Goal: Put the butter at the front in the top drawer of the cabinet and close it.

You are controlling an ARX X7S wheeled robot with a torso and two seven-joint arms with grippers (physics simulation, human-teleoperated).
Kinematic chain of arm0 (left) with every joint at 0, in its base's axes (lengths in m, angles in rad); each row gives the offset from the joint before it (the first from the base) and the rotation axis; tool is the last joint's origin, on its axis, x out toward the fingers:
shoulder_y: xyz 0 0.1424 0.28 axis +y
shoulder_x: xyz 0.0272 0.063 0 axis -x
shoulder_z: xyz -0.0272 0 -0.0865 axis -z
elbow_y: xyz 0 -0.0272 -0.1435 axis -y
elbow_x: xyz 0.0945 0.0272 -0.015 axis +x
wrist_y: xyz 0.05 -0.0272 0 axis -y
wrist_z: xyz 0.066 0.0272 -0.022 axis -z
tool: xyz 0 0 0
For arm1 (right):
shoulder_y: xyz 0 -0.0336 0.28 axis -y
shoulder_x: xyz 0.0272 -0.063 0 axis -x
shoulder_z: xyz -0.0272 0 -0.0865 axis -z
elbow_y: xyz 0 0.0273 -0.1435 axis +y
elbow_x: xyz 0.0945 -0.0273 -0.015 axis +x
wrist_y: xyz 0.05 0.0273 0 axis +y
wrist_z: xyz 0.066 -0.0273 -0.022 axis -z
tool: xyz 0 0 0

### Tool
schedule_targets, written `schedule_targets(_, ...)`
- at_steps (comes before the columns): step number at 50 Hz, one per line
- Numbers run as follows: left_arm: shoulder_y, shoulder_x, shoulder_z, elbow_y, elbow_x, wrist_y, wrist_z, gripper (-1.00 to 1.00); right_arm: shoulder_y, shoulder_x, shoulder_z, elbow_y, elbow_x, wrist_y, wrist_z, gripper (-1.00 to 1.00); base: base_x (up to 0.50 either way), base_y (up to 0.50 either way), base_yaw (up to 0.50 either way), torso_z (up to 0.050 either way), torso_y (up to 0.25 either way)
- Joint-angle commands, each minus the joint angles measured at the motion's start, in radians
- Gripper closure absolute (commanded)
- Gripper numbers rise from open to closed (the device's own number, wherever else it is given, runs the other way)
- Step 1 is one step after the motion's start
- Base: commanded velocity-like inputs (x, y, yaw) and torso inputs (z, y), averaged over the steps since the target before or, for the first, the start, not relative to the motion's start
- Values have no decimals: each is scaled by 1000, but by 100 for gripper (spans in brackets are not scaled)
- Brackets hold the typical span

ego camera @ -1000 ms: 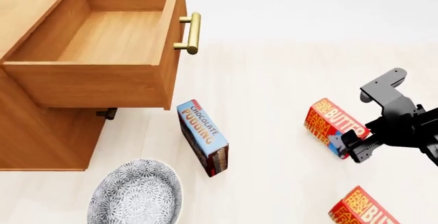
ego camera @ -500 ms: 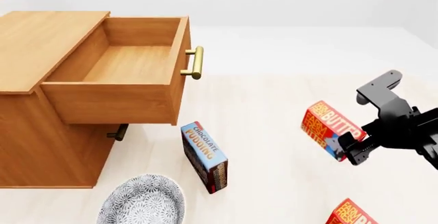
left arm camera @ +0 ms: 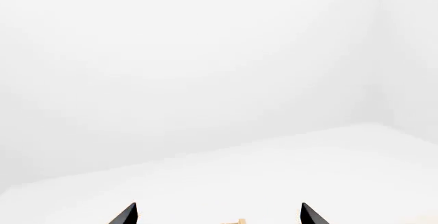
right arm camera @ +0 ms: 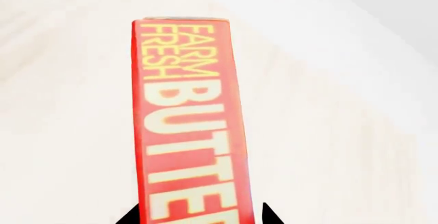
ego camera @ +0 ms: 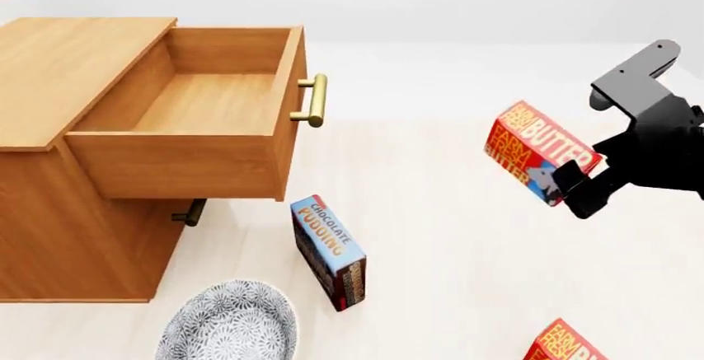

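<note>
The butter [ego camera: 539, 152] hangs tilted in the air, clamped at its lower end by the right gripper [ego camera: 574, 185], well to the right of the open top drawer [ego camera: 187, 109]. Its long axis slants up toward the drawer, so I judge the carry runs leftward; the left gripper [left arm camera: 217, 215] is spread wide and holds nothing

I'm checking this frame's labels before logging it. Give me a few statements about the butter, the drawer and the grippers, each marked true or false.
1. The right gripper holds a butter carton clear of the floor. True.
2. The top drawer is shut. False: it stands pulled out, and what shows of its inside is bare.
3. The chocolate pudding box lies inside the drawer. False: it stands on the floor below the drawer, beside the patterned bowl.
4. A second butter carton sits on the floor at the head view's lower edge. True.
5. The left gripper is clamped on the drawer handle. False: its fingertips stand apart with nothing held between them.
</note>
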Motion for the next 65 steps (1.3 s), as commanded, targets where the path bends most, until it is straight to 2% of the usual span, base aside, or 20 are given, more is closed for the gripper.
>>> schedule_targets(1,-5,-17,61,32,75,77,172,-100,108,46,5,-186,-29,50,6,100,0,0,0,0,0)
schedule_targets(7,-17,-28,112,50,132,115,268,-100,128,83,11,-303,-24,72,12,100,0,0,0,0,0)
schedule_targets(18,-41,-49,215,83,254,200,439,-100,251,142,-131,-447,-111,61,-37,100,0,0,0,0,0)
schedule_targets(38,-81,-76,373,101,424,374,773,-100,365,220,-350,-521,-365,-180,-54,100,0,0,0,0,1)
schedule_targets(43,-92,-83,415,105,478,419,837,-100,383,225,-375,-515,-419,-229,-43,100,0,0,0,0,2)
schedule_targets(62,-105,-96,487,102,593,558,965,-100,428,212,-388,-492,-529,-351,22,100,0,0,0,0,1)
schedule_targets(64,50,-317,495,402,543,528,796,-100,427,215,-389,-501,-534,-365,26,100,0,0,0,0,0)
schedule_targets(65,105,-381,503,552,540,541,743,-100,424,218,-388,-508,-533,-373,29,100,0,0,0,0,0)
